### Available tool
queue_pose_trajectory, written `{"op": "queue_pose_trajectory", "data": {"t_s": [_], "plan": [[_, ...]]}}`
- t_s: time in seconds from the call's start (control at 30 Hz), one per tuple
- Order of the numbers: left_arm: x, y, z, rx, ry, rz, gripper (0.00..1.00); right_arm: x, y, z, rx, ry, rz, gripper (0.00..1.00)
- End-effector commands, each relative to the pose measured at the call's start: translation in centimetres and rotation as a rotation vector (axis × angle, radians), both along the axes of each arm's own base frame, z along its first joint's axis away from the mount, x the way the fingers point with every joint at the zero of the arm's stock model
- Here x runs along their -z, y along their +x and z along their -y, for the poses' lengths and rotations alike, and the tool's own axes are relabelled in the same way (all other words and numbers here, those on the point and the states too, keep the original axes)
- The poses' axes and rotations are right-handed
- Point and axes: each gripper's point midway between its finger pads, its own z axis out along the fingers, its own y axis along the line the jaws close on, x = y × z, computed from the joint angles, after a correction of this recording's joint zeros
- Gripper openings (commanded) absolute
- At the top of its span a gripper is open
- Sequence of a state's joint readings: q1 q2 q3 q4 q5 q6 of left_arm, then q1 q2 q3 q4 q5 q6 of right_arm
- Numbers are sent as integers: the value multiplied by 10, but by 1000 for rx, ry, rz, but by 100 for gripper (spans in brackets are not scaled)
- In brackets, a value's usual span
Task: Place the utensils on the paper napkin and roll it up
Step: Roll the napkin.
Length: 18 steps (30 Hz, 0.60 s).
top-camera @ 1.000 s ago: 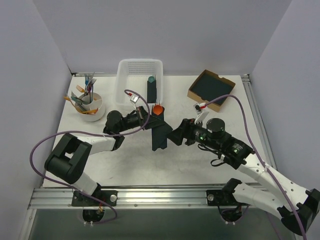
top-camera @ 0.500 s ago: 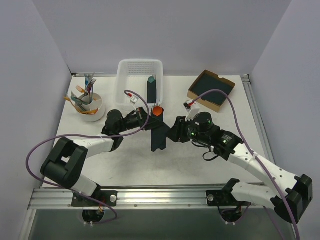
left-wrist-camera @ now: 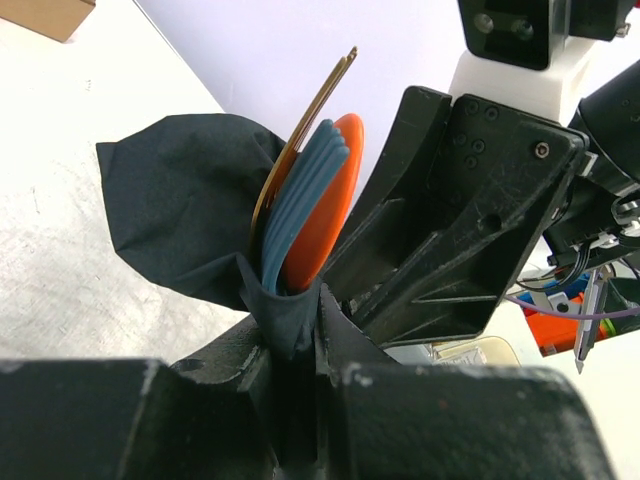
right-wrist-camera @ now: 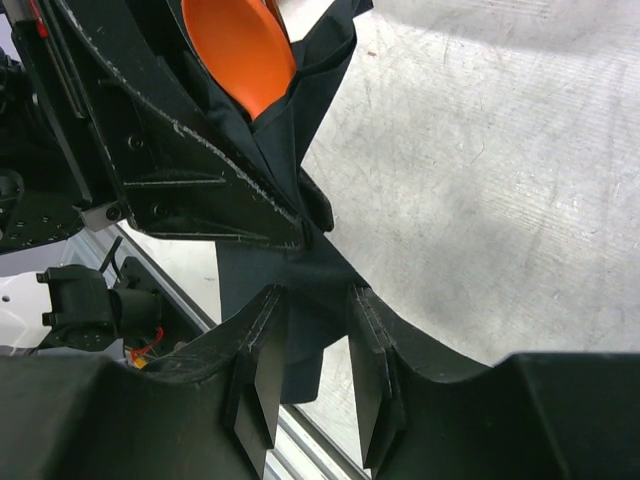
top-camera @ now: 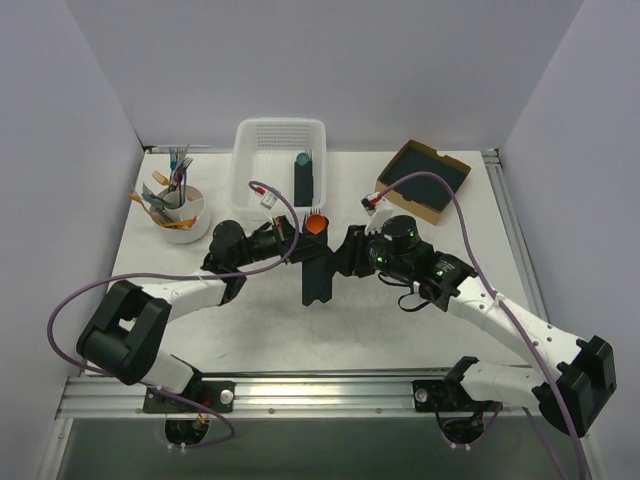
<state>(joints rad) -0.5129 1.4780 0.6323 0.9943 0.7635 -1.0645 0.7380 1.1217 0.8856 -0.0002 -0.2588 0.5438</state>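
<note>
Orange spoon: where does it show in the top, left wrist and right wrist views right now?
Top external: the orange spoon is mid-table, poking from the far end of the napkin.
Left wrist: centre of the picture, standing up out of the napkin.
Right wrist: top left, cupped in the napkin fold.
Shared landmark: the dark napkin wrapped around it.

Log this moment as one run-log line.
left gripper: shut on dark paper napkin wrapped around orange plastic spoon | right gripper: jaws astride a napkin fold, grip unclear
</note>
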Motion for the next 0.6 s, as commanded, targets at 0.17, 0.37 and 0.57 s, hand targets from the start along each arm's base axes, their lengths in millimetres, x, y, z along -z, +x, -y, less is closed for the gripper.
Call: {"op": "queue_pose_trajectory", "data": {"t_s": [0.17, 0.37, 0.57], "plan": [[-20, -14, 3, 32, -35, 66, 5, -31, 7, -14, -61, 84, 72, 27], [-25, -20, 5, 59, -65, 64, 5, -35, 1, -19, -109, 122, 77, 25], [-33, -24, 4, 83, -103, 55, 5, -31, 0, -17, -106, 115, 69, 31]]}}
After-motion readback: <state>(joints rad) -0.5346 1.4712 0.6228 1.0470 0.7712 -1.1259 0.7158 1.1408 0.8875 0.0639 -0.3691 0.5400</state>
